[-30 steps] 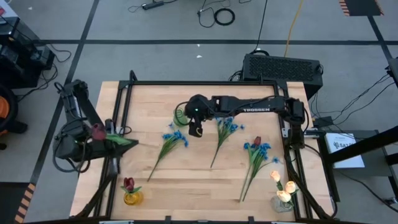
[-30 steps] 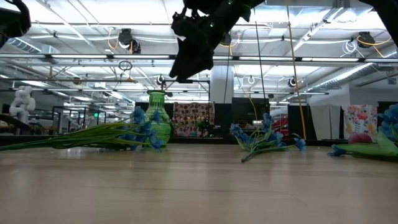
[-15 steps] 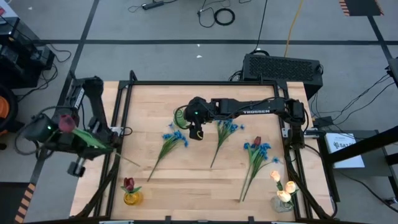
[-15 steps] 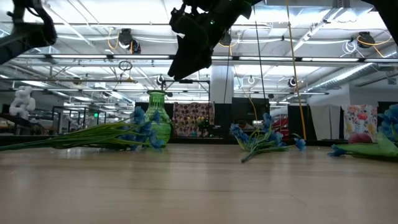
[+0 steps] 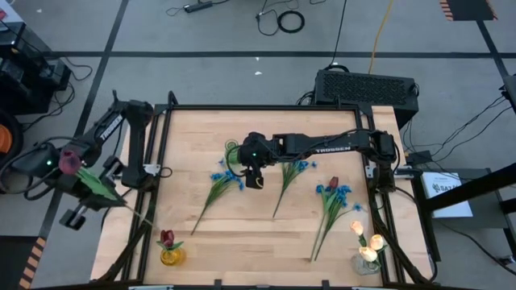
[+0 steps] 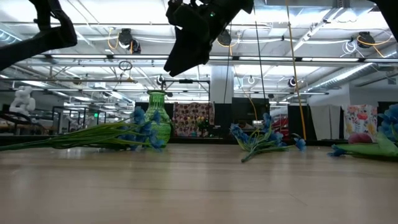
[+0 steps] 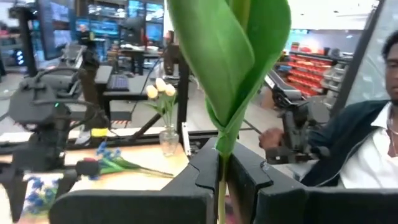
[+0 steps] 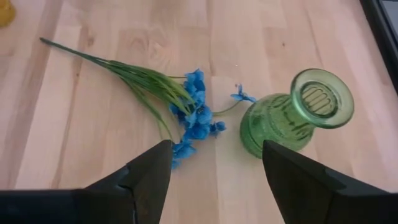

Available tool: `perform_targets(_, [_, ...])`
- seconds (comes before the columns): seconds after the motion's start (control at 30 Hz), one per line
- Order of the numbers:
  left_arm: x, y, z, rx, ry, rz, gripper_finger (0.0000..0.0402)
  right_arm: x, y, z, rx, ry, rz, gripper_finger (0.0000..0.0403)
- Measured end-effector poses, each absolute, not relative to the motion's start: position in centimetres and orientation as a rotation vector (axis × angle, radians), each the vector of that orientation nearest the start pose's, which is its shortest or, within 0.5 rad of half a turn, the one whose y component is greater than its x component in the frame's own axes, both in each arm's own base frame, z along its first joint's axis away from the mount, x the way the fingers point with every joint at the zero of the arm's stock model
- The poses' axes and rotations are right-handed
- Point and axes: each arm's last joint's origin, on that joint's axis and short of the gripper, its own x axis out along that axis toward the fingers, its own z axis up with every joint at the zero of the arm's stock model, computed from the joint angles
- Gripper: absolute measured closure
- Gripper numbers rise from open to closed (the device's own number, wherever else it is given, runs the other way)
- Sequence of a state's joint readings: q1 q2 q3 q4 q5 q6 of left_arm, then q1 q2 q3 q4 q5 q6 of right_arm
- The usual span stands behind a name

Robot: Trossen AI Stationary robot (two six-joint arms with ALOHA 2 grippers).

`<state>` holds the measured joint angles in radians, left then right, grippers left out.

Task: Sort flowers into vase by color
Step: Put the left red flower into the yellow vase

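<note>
The left end effector was closed on the thin green stem of a dark red artificial tulip, held off the left edge of the light wooden counter, with the blossom out past the edge and the stem slanting back toward the counter. In the left wrist view a broad green leaf was seen rising from between the fingers.

The right end effector was held partly open and empty above the far middle of the counter. Directly below it lay a spray of small blue blossoms on green stems, just beside an upright green glass vase. Two further blue sprays lay to the right. A small yellow vase holding a red tulip stood at the near left, and a clear vase with cream-yellow tulips at the near right.
</note>
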<state>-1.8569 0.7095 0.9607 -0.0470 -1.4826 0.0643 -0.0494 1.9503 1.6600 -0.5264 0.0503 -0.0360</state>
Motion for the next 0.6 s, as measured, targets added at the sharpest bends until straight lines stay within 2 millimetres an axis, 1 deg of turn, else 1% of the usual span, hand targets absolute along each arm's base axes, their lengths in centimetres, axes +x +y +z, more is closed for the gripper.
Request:
perform_targets(0.1, [-0.9, -12.5, 40.5, -0.142, 0.016, -0.372, 0.0377, 43.5, -2.3, 26.6, -0.035, 0.819, -0.08, 0.0161])
perform_targets(0.23, [-1.8, -14.4, 39.7, -0.137, 0.021, -0.386, 0.0377, 43.5, -2.3, 26.6, -0.036, 0.819, -0.08, 0.0161])
perform_targets(0.37, [-2.5, -16.2, 38.5, -0.12, 0.021, -0.343, 0.0377, 43.6, -2.3, 26.6, -0.04, 0.811, -0.079, 0.0161])
perform_targets(0.5, [-2.9, -17.4, 37.6, -0.108, 0.018, -0.328, 0.0377, 43.8, -2.3, 26.8, -0.04, 0.777, -0.08, 0.0161])
perform_targets(0.6, [-2.8, -17.7, 37.2, -0.117, 0.019, -0.32, 0.0378, 44.0, -2.4, 27.0, -0.043, 0.754, -0.08, 0.0161])
